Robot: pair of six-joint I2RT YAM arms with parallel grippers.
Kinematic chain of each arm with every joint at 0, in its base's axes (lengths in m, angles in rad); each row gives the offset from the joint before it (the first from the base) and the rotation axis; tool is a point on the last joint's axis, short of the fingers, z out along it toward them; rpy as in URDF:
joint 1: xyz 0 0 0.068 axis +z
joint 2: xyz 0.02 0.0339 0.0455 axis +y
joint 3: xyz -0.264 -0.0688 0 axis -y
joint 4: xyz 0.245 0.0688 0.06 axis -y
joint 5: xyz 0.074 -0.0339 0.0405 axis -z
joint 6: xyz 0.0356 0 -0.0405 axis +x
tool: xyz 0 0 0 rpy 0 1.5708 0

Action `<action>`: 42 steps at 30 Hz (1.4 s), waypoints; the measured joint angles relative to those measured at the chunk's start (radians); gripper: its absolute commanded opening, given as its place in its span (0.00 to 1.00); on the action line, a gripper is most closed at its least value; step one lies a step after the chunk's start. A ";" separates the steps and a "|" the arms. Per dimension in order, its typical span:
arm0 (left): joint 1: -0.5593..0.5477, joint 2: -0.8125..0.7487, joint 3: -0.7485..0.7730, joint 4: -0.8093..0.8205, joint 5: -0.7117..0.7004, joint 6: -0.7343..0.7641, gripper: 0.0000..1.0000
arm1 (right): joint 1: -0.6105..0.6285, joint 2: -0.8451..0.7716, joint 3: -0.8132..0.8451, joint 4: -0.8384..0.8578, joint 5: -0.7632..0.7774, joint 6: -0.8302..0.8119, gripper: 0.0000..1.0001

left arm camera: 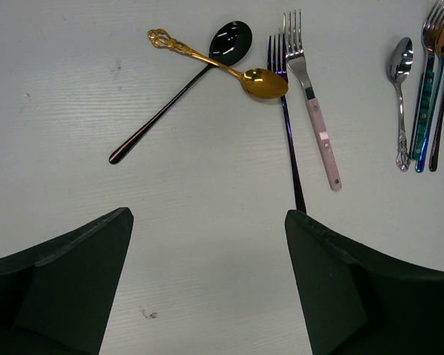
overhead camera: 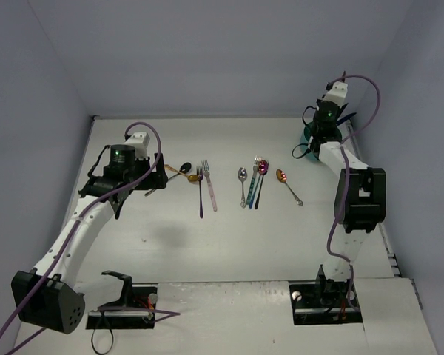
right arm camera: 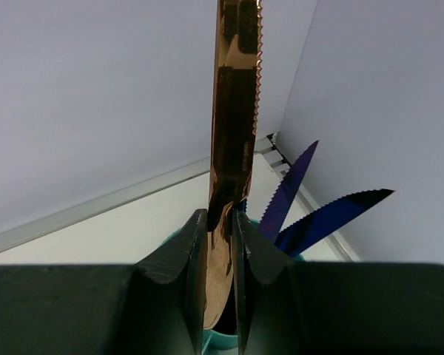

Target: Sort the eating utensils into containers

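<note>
Two pincers over white surface [overhead camera: 170, 244]. At 9 o'clock, left pincer [left arm camera: 207, 222] hovers, spread wide. At 2 o'clock, right pincer [right arm camera: 220, 222] pinches copper knife [right arm camera: 235, 111], blade up, above teal caddy [overhead camera: 308, 137]; two blue knives [right arm camera: 333, 214] stand inside. Centre-left: gold spoon [left arm camera: 263, 81] lies across black spoon [left arm camera: 229, 41].

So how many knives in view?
3. Copper knife held upright in the right pincer; two blue knives standing in the teal caddy beyond it. Others may be hidden inside.
</note>
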 measured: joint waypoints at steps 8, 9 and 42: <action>0.000 0.013 0.000 0.000 0.004 0.000 0.82 | -0.002 0.051 0.000 0.085 -0.004 -0.038 0.00; 0.000 0.014 0.000 0.000 0.004 0.000 0.82 | -0.002 0.053 -0.001 0.093 -0.003 -0.041 0.00; 0.000 0.019 0.000 0.000 0.004 0.000 0.82 | -0.002 0.086 -0.146 0.223 0.016 -0.061 0.21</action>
